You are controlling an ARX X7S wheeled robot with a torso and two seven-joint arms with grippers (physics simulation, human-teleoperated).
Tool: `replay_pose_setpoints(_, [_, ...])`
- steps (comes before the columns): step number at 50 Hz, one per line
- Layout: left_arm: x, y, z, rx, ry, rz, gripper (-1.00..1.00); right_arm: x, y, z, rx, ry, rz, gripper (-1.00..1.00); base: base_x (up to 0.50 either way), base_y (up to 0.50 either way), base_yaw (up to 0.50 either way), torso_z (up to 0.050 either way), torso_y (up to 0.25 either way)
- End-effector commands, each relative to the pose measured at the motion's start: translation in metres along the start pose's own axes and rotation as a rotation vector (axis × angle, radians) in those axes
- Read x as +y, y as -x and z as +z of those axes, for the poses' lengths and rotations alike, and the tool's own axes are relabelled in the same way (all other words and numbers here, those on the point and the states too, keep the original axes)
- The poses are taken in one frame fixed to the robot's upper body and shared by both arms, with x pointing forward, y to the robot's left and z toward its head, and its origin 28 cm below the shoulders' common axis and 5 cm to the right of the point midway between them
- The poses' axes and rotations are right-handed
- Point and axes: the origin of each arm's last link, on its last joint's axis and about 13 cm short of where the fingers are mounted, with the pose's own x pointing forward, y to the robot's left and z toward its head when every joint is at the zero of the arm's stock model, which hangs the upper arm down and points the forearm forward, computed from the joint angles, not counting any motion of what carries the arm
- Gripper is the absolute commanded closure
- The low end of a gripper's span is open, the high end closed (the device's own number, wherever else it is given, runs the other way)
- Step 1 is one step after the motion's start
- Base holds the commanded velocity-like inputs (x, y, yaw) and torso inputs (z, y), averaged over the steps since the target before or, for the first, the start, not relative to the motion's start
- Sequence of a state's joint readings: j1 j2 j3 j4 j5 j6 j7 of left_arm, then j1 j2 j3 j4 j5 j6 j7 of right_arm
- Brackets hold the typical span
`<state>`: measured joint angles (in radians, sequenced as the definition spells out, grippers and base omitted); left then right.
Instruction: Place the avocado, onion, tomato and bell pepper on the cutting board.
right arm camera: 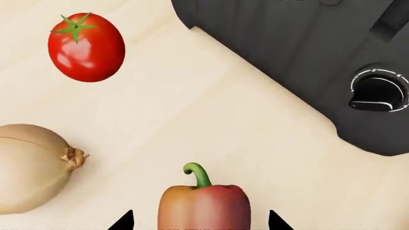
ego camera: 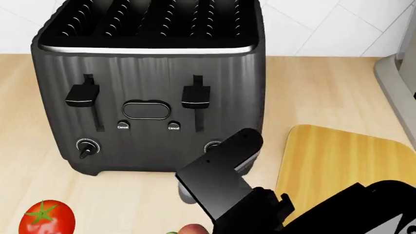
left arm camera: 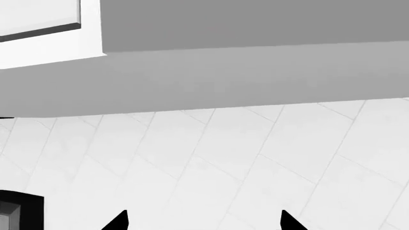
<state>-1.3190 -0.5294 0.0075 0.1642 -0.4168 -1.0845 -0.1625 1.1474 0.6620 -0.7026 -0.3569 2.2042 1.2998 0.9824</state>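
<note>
Worktop (ego camera: 312, 92): light wood with fine grain, evenly lit. Wall (ego camera: 312, 24) behind it: white tiles set diagonally, thin grey joints. Toaster (ego camera: 149, 83): dark grey, ribbed casing, four slots, two levers, two dials, two Cancel buttons and a chrome top rim, standing at the back of the worktop. Grey appliance (ego camera: 396, 83): partly visible at the right edge. Left wrist view: white diagonal wall tiles (left arm camera: 255, 163), the grey underside of a wall cabinet and a white cabinet front (left arm camera: 51, 33).

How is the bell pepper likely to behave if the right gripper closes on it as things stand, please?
The bell pepper lies on its side between the open right gripper fingertips, so it could probably roll if nudged. Its skin looks smooth, so it may slip. The lobed, tapering body might seat unevenly.
</note>
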Motion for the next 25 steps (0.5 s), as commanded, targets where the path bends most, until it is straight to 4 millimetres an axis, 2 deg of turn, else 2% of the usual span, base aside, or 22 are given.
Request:
replay_pose_setpoints(1, [0.0, 0.0, 0.001, -0.002, 0.003, 0.002, -1.0, -0.001, -0.012, -0.01, 0.029, -0.022, 0.017, -1.0, 0.0, 0.0, 0.0, 0.0, 0.0])
replay_pose_setpoints(18, [0.001, 0.001, -0.006, 0.01, 0.004, 0.002, -1.0, -0.002, -0.02, -0.018, 0.044, -0.03, 0.021, -1.0, 0.0, 0.0, 0.0, 0.0, 0.0])
replay_pose_setpoints(19, [0.001, 0.001, -0.006, 0.01, 0.004, 0.002, -1.0, -0.002, -0.019, -0.017, 0.039, -0.029, 0.017, 1.0, 0.0, 0.0, 0.0, 0.0, 0.0])
replay_pose_setpoints(25, [0.0, 0.001, -0.006, 0.008, 0.003, 0.002, -1.0, 0.001, -0.007, -0.008, 0.008, 0.006, 0.005, 1.0, 0.0, 0.0, 0.0, 0.0, 0.0])
